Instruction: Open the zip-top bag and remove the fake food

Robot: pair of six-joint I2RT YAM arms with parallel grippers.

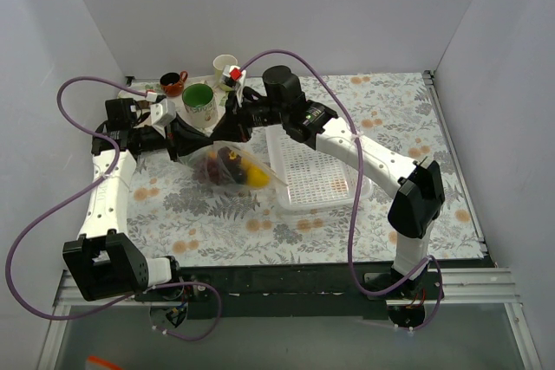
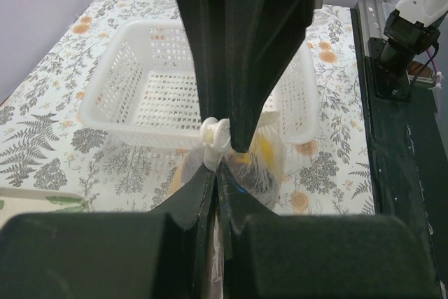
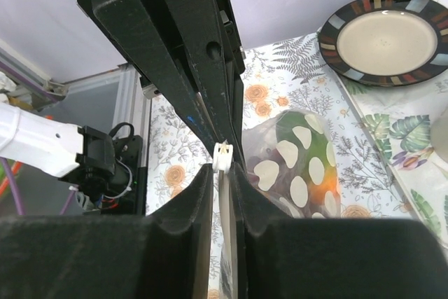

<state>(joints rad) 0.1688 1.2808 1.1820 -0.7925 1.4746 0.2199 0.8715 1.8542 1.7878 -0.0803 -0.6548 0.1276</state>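
Note:
The zip-top bag [image 1: 232, 167], clear with white dots, hangs just above the table between both grippers. Inside it is fake food: a yellow lemon [image 1: 257, 177], a dark purple piece [image 1: 228, 160] and a red piece. My left gripper [image 1: 198, 140] is shut on the bag's top edge, as the left wrist view [image 2: 215, 173] shows, with the white zipper slider [image 2: 213, 133] just beyond its tips. My right gripper [image 1: 227, 130] is shut on the same edge from the opposite side [image 3: 222, 170], beside the slider [image 3: 222, 155]. The dotted bag [image 3: 301, 166] bulges to its right.
A white perforated basket [image 1: 329, 181] lies right of the bag and shows behind the gripper in the left wrist view [image 2: 126, 96]. A green mug [image 1: 199, 101], a red cup [image 1: 173, 82] and a white cup [image 1: 225, 67] stand behind the grippers. A striped-rim plate [image 3: 383, 29] lies beyond the bag.

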